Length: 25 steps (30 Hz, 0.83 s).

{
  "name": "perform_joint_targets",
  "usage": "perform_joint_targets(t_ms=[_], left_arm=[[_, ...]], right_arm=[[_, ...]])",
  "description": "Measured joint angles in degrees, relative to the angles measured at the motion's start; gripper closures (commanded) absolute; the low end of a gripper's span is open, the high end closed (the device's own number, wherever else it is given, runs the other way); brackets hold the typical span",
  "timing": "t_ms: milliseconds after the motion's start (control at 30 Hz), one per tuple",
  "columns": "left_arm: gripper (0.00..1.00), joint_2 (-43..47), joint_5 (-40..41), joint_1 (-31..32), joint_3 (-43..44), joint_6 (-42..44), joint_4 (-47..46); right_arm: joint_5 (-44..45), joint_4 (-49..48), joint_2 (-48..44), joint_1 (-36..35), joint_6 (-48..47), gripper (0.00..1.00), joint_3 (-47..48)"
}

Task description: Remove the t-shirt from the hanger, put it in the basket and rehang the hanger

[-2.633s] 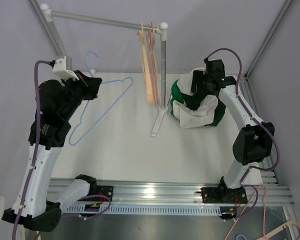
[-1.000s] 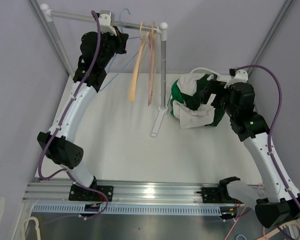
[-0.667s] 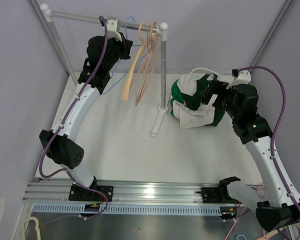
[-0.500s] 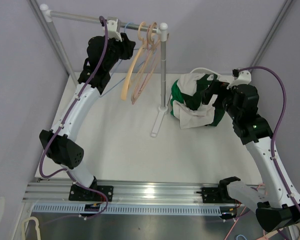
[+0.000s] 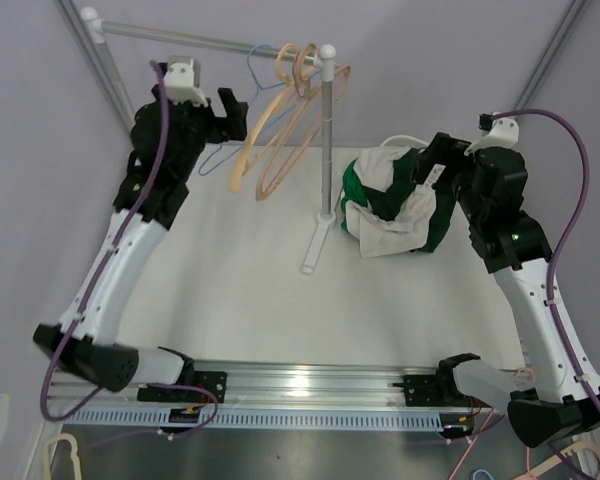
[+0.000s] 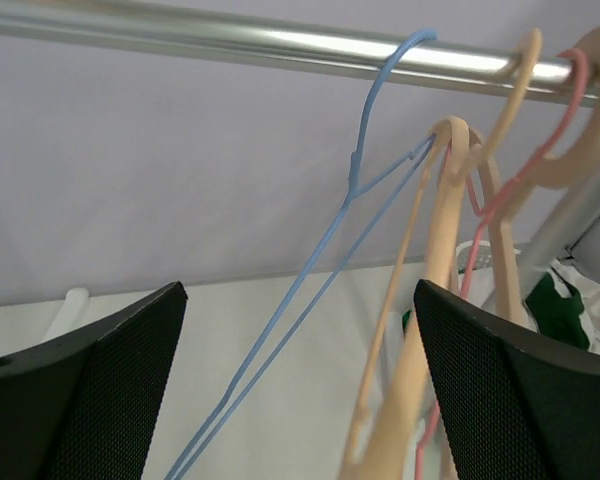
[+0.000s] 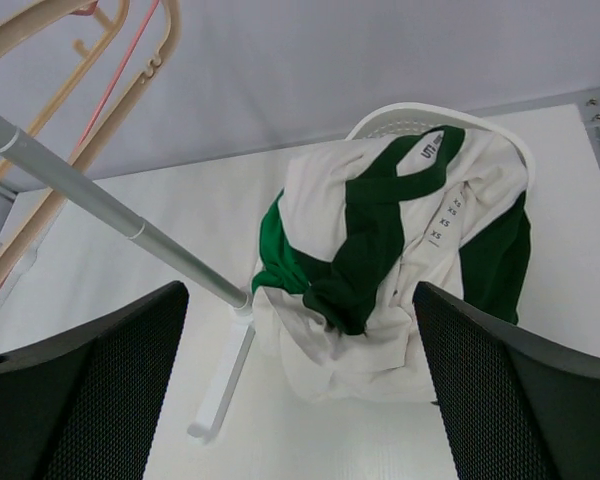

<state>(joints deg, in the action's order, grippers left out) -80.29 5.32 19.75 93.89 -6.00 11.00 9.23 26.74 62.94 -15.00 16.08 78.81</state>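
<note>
Pale lilac walls close in a white bench [image 5: 230, 290], with a steel rail [image 5: 180, 38] running across the back on a post [image 5: 325, 140].

A second ago the left fingers [image 6: 90, 390] were up at the rail, shut on the blue hanger [image 6: 357, 150]. Now they stand wide apart with nothing between them, drawn back and a little below the rail. The blue hanger hangs by its own hook over the rail, bare, just beside the tan hangers [image 6: 430, 300] and the pink hanger [image 6: 540, 150]. All of them tilt away from the post, which suggests they are swinging from the release.

The t-shirt [image 7: 380, 260], green and white, lies in a crumpled heap on the bench to the right of the post, well apart from the blue hanger. The right fingers [image 7: 80, 390] are spread wide and empty, and hover above the heap without touching it. A white curved edge shows behind the heap; what it belongs to cannot be told.

With the shirt off and the hanger back on the rail, the task looks as good as done; only pulling the arms clear seems left.

A size strip on the shirt reads XS three times over. The neck tag carries a short mark too small to read with certainty.
</note>
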Motion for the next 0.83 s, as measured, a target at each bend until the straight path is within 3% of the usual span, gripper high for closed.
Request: perform_joint_targets(t_ms=[333, 600, 833], left_arm=[[0.00, 39.2, -0.1, 0.0, -28.2, -9.0, 0.4], [0.01, 52.1, -2.8, 0.1, -44.2, -15.4, 8.0], [0.01, 61.5, -3.7, 0.1, -50.3, -16.6, 14.4]], right_arm=[[5.7, -0.2, -3.6, -0.2, 4.6, 0.00, -6.3], [5.4, -1.0, -12.0, -0.6, 9.9, 0.00, -17.6], [4.8, -0.8, -20.4, -1.1, 10.2, 0.01, -27.9]])
